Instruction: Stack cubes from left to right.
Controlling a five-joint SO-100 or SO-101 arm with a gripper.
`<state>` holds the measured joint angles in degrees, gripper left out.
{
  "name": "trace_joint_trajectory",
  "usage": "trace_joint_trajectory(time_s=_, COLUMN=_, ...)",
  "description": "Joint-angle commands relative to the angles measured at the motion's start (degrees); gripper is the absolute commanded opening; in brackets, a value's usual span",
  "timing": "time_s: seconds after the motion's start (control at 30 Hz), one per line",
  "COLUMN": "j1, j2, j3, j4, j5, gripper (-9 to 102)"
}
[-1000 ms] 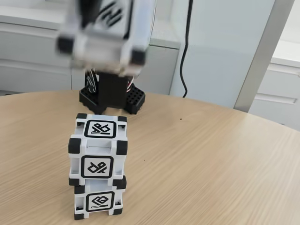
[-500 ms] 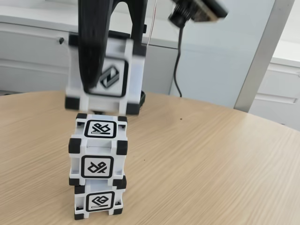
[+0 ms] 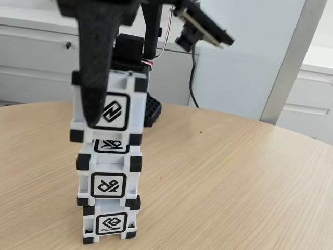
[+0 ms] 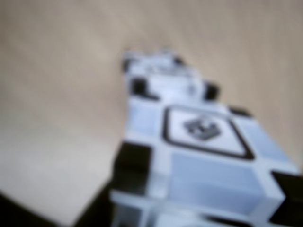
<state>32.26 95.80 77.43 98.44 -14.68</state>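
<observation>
On the wooden surface point(image 3: 234, 177) stand two stacked cubes: bottom cube point(image 3: 110, 223), middle cube point(image 3: 109, 179). Each face carries an angular black-framed symbol, no readable writing. Above them the claw point(image 3: 106, 112) is closed on the top cube point(image 3: 115, 108), which sits on or just above the stack. A black cable point(image 3: 193, 78) hangs behind. The wrist view is blurred.
</observation>
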Motion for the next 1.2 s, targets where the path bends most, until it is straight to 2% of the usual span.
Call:
trace_joint_trajectory(time_s=0.0, j1=0.2, j2=1.4, j3=0.1, j4=0.4, j5=-0.4, gripper=15)
trace_joint_trajectory(time_s=0.1, j1=0.2, j2=1.4, j3=0.1, j4=0.4, j5=0.0, gripper=19)
trace_joint_trajectory(time_s=0.3, j1=0.2, j2=1.3, j3=0.1, j4=0.3, j5=-0.2, gripper=33)
trace_joint_trajectory(time_s=0.47, j1=0.2, j2=1.3, j3=0.1, j4=0.3, j5=-0.2, gripper=39)
trace_joint_trajectory(time_s=0.7, j1=-0.9, j2=2.1, j3=-0.9, j4=0.4, j5=0.3, gripper=41)
trace_joint_trajectory(time_s=0.9, j1=-1.0, j2=15.6, j3=0.0, j4=0.4, j5=0.2, gripper=41)
trace_joint_trajectory(time_s=1.03, j1=-1.1, j2=24.6, j3=0.0, j4=0.3, j5=-3.0, gripper=32)
trace_joint_trajectory(time_s=1.17, j1=-4.4, j2=27.2, j3=0.0, j4=0.3, j5=-2.0, gripper=11)
